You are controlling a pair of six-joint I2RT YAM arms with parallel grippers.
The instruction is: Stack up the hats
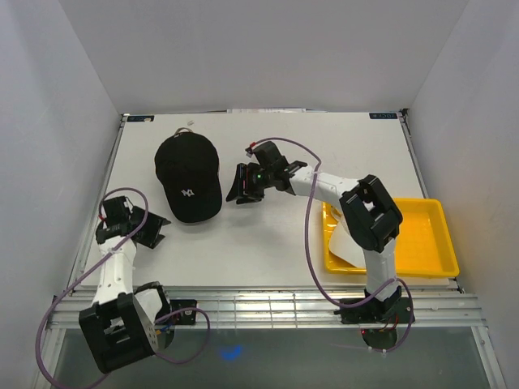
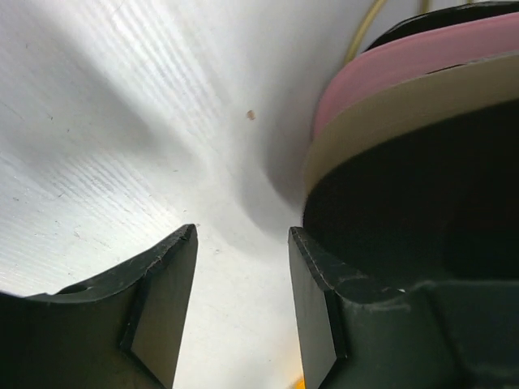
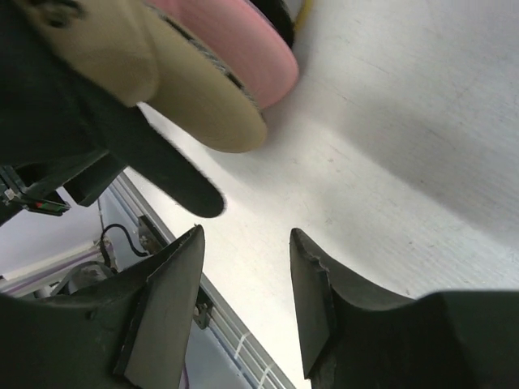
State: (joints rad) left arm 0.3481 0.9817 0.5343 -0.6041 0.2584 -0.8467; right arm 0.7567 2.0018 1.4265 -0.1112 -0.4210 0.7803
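Upper left of the top view: a black fabric baseball cap with a white logo (image 1: 188,174) sits crown-up on the white table (image 1: 268,243), brim toward the bottom of the frame. The wrist views show it tops a pile of at least 4. Another black cap, a plain pink fabric cap (image 2: 405,69) and a tan fabric cap (image 2: 405,113) show only as brim edges, layered against the black brim, each touching the next. Judgement: the brims point the same way so the crowns nest and the pile keeps 1 footprint. The left gripper (image 1: 150,231) sits low at the pile's lower left and the right gripper (image 1: 242,185) just beside its right flank, likely bracketing it to square it up. Both tools have their jaws apart with a clear gap, bare table between them and nothing gripped. The brims sit near the left tool's finger; contact cannot be told. At the right of the frame, a yellow plastic tray (image 1: 430,243) holds a white shape (image 1: 342,243) partly hidden by the right arm. It is possibly another hat, but unconfirmed.
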